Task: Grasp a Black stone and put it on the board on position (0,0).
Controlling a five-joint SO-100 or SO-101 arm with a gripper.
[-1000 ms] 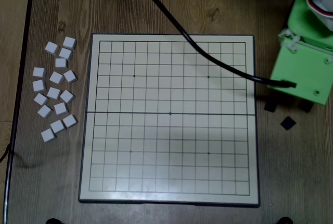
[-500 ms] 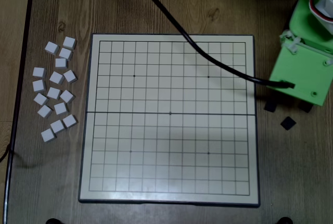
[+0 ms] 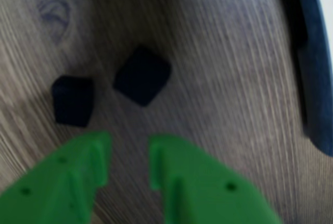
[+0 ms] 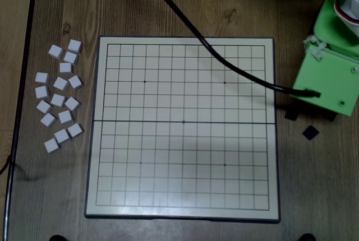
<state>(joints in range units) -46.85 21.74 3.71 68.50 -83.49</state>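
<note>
Wood-grain tabletop (image 4: 168, 5) is carrying the board (image 4: 182, 210), whose grid is lying empty; white tiles (image 4: 59, 95) are sitting off its left edge in the overhead view. Right of the board, the Black stone (image 3: 142, 75) is resting flat on the wood, turned corner-on, just ahead of the gripper (image 3: 129, 153). Its green fingers are standing slightly parted, holding nothing. A second black tile (image 3: 73, 100) is lying just left, apart.

Black stone (image 4: 310, 133) on wood beside board (image 4: 182, 213)

One board (image 4: 179, 196), sixteen white tiles (image 4: 58, 100), three black stones (image 3: 142, 75)
</note>
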